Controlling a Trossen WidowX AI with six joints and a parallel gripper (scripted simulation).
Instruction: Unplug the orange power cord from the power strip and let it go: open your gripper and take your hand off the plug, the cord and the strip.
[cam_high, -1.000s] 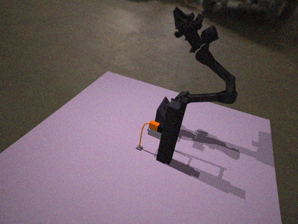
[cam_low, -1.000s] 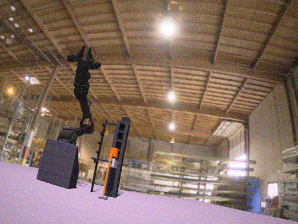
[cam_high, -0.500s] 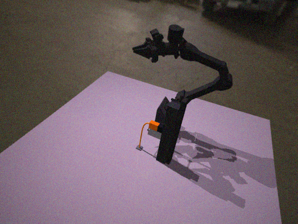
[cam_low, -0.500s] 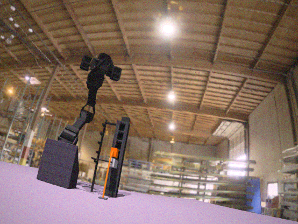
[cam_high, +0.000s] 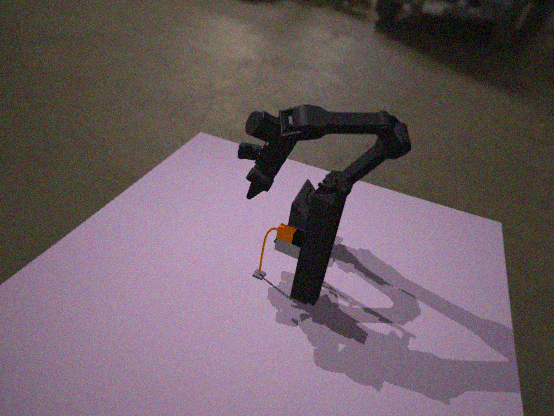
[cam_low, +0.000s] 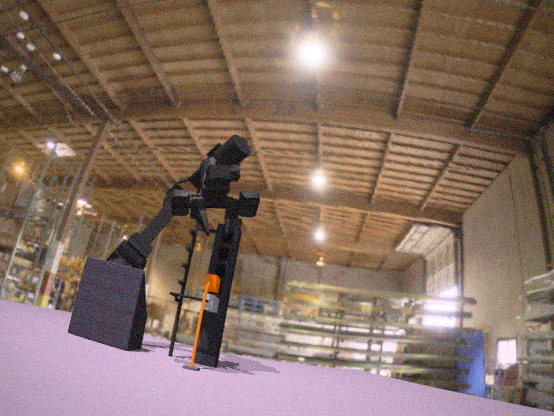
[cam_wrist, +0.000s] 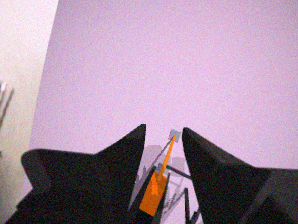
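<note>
The power strip (cam_high: 319, 250) (cam_low: 212, 325) stands upright, black and slightly tilted. The orange plug (cam_high: 286, 233) (cam_low: 213, 283) (cam_wrist: 154, 196) sits against its socket face, just above a grey block. The orange cord (cam_high: 262, 252) (cam_low: 199, 322) (cam_wrist: 169, 154) runs from the plug down to a small grey plate (cam_high: 259, 274) (cam_low: 191, 368) (cam_wrist: 174, 135). My gripper (cam_high: 249, 197) (cam_wrist: 164, 130) is partly open with nothing between its fingers. It points downward, above the plug and apart from it. In the wrist view the plug shows below and beyond the fingertips.
The dark box-shaped base (cam_low: 107, 305) of the arm stands behind the strip in the top view and left of it in the exterior view. A thin black upright with short pegs (cam_low: 183, 285) stands beside the strip. The pink table top (cam_high: 125, 280) carries them.
</note>
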